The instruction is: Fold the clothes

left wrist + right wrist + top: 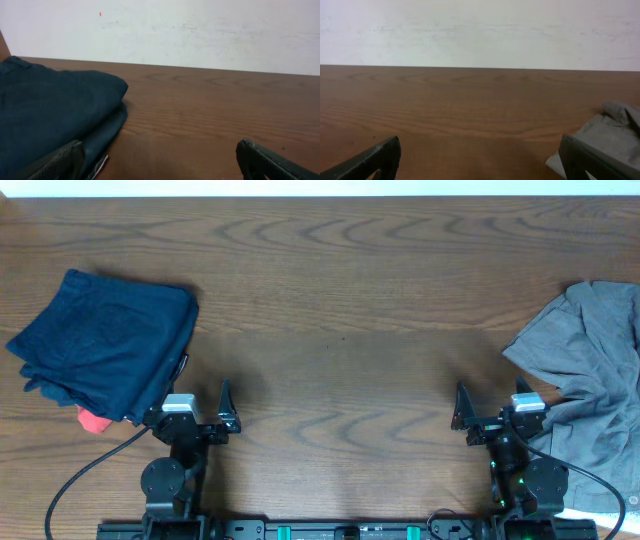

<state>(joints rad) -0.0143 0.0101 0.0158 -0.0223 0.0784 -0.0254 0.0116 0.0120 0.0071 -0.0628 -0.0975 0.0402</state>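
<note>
The grey shorts (590, 370) lie crumpled at the table's right edge; a corner of them shows in the right wrist view (615, 132). My right gripper (492, 408) is open and empty, raised near the front edge just left of the shorts; its fingers show wide apart in the right wrist view (480, 157). My left gripper (200, 405) is open and empty at the front left, its fingers wide apart in the left wrist view (160, 160).
A folded navy-blue garment (105, 340) lies at the left of the table, right beside my left gripper, also in the left wrist view (50, 115). A small red cloth (93, 421) peeks out under its front corner. The brown wooden table (340, 330) lies between.
</note>
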